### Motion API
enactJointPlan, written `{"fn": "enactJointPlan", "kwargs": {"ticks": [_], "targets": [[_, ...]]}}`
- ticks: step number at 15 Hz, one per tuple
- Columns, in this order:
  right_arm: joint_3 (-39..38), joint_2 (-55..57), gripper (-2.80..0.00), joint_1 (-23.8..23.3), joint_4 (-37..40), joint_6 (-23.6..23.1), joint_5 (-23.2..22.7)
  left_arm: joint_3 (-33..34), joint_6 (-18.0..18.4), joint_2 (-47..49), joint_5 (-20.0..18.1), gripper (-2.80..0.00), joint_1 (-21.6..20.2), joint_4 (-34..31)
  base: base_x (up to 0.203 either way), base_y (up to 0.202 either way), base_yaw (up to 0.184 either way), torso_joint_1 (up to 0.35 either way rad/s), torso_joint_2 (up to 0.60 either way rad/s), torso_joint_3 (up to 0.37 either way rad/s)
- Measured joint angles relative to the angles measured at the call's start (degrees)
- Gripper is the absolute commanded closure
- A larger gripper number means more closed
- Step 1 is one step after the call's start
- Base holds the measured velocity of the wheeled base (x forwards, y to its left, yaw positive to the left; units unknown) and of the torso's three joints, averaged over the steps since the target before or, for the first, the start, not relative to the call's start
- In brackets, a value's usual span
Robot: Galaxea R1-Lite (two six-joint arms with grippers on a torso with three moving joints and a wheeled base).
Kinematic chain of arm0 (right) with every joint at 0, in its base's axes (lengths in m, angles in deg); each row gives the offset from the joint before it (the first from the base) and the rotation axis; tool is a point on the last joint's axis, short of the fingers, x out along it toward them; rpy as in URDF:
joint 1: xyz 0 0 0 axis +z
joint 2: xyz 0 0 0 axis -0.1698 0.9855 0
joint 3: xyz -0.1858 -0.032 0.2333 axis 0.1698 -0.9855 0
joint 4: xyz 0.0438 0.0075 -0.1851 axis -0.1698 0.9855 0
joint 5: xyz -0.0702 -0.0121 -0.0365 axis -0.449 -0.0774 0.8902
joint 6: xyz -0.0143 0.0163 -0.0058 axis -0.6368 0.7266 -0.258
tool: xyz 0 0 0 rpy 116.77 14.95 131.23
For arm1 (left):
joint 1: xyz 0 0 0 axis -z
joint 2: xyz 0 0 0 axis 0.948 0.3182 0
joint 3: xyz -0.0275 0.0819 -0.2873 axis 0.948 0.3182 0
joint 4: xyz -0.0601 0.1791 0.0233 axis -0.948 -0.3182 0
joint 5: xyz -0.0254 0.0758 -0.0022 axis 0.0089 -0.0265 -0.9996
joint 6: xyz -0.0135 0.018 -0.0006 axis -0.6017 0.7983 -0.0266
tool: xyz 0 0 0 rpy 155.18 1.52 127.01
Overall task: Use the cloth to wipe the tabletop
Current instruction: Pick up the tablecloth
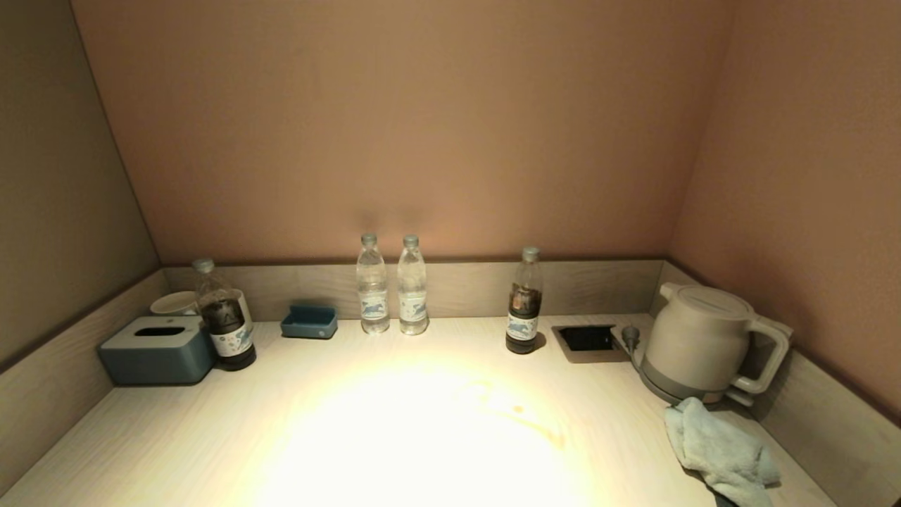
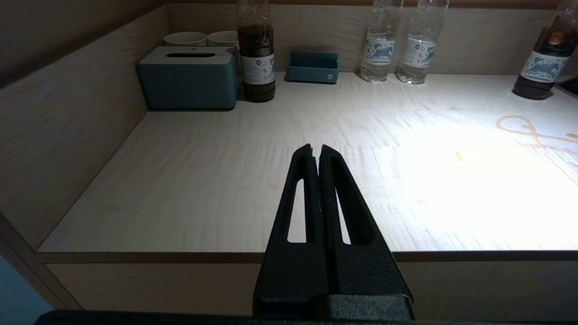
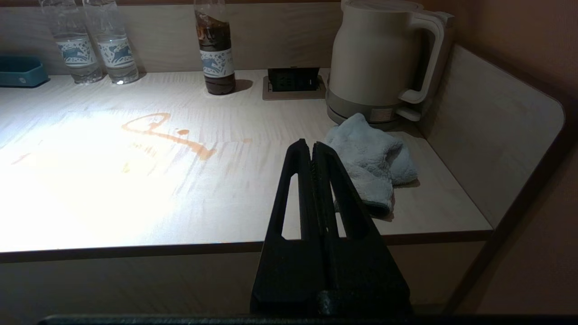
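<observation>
Right claw pressed shut on nothing, fingers together, held off the front edge of the table and aimed inward. Just past the tips and a little toward the robot's right, apart from them: the cloth, pale blue, crumpled in a soft heap near the front right corner. Looks light, limp and fluffy, no stiffness at all; likely to sag and drag if taken by an edge, so best pinched at a raised fold on the top of the heap, after opening the fingers. Nothing fragile about it. Far end of the heap against, or just short of, the base of a kettle, so a careless grab may nudge that. Farther toward the robot's left, an orange smear across the brightly lit middle of the table, well apart from the cloth. At the back wall, a dark bottle and two clear bottles. Left claw also shut and empty, parked off the front edge on the left side.
</observation>
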Motion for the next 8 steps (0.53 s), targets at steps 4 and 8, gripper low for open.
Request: {"fn": "enactJointPlan", "kwargs": {"ticks": [4, 8], "targets": [[0.0, 0.0, 0.00, 0.0, 0.0, -0.1, 0.0, 0.0, 0.0, 0.0, 0.0, 0.00, 0.0, 0.0, 0.000, 0.000, 0.000, 0.000, 0.00, 0.000], [2.5, 0.1, 0.00, 0.0, 1.2, -2.2, 0.2, 0.0, 0.0, 0.0, 0.0, 0.00, 0.0, 0.0, 0.000, 0.000, 0.000, 0.000, 0.00, 0.000]]}}
